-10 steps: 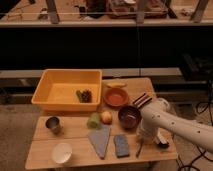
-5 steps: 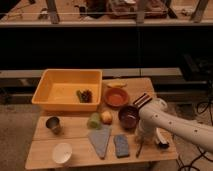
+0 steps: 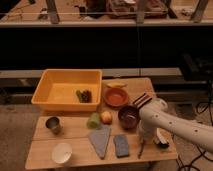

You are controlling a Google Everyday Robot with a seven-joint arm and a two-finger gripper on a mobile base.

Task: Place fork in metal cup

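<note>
The fork (image 3: 141,148) is a thin silver piece lying on the wooden table (image 3: 75,131), just right of the blue sponge (image 3: 121,145) near the front edge. The metal cup (image 3: 53,124) stands upright at the table's left side, in front of the yellow bin, far from the fork. My white arm reaches in from the right. My gripper (image 3: 145,136) points down right over the fork's upper end, and the wrist hides where they meet.
A yellow bin (image 3: 67,82) with dark items sits at the back left. An orange bowl (image 3: 116,96), a dark red bowl (image 3: 129,116), a peach-coloured fruit (image 3: 106,117) and a green item (image 3: 93,120) are mid-table. A white cup (image 3: 62,152), a grey cloth (image 3: 101,141) and a white-handled brush (image 3: 161,140) lie in front.
</note>
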